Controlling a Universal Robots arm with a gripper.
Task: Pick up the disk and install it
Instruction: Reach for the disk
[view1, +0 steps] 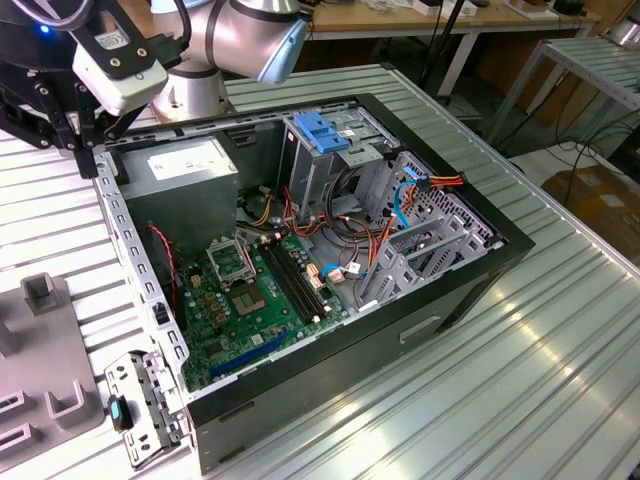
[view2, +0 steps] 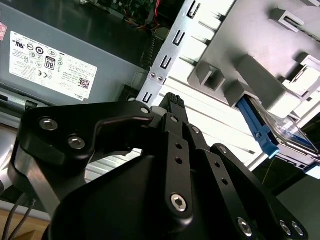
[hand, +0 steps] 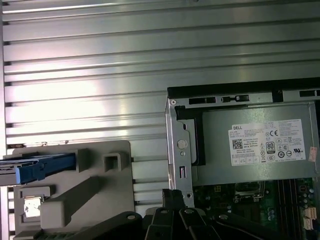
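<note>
disk (view2: 257, 129) is sitting outside the computer case (view1: 450, 300), slotted edge-on in a grey holder (view2: 250, 70). the holder is lying on the ribbed metal table (hand: 150, 50) just beside the case's power-supply corner. in the second wrist view only one blue rail and a strip of the shiny face are showing, and the rest is running off the picture's edge. in the first wrist view the disk (hand: 42, 167) is likewise being cut off at the edge, with the blue rail showing and the body mostly hidden in the holder.

gripper (view2: 172, 100) is hanging above the case's rim, between the power supply (view2: 60, 65) and the holder. its fingertips are looking drawn together with nothing between them. its own black linkages are blocking much of the table beneath. in the first wrist view the gripper (hand: 172, 194) is just poking in by the case's perforated metal edge. in the exterior view the gripper (view1: 80, 135) is dark and easy to make out against the bright table.

the power supply is carrying a white printed label (hand: 267, 142) with a barcode square and certification marks.
</note>
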